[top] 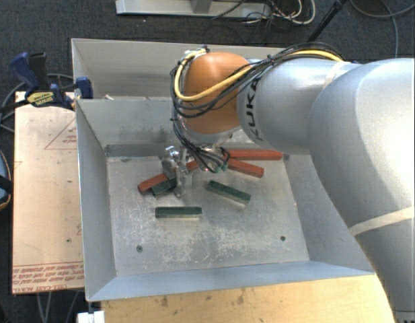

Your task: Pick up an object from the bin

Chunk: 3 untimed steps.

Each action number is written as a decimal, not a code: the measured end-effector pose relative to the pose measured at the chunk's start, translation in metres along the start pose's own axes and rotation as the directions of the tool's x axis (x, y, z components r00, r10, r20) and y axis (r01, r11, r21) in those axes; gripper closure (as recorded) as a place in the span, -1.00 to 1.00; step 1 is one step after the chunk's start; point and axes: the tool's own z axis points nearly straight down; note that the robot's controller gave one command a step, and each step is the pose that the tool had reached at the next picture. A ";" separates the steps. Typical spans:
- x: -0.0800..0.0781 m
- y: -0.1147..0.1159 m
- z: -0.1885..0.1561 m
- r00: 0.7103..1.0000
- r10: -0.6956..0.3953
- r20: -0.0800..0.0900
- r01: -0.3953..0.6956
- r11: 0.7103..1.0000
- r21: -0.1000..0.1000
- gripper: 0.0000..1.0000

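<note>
Gripper (177, 180) was low over the floor of the grey bin (93, 180), in its middle part. It hung under the orange cover (210, 89) of the wrist, around which yellow and black cables (194, 98) were looped. We could not tell if it was spread or closed, because the cover and the cables hid much of it and its metal parts merged with the things beneath.

Directly at its tip two things lay together. One was a red-brown bar (151, 183), which reached out from under the gripper to the view's left. The other was a short dark green piece (161, 190), which lay against that bar on the side nearer to the camera. We saw the gripper's tip just beside both, but whether it touched them or had one of them in its grasp we could not say.

Nearer to the camera than the gripper, and apart from it, a dark green bar (178, 212) lay flat and alone. To the view's right of the gripper a second green bar (229, 192) lay slanted. Further right and a little farther back, two red bars (246, 169) lay close to each other, the farther one partly under the arm (328, 126).
</note>
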 end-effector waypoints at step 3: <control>0.044 0.058 -0.064 0.853 -0.522 -0.015 0.521 0.853 -0.013 1.00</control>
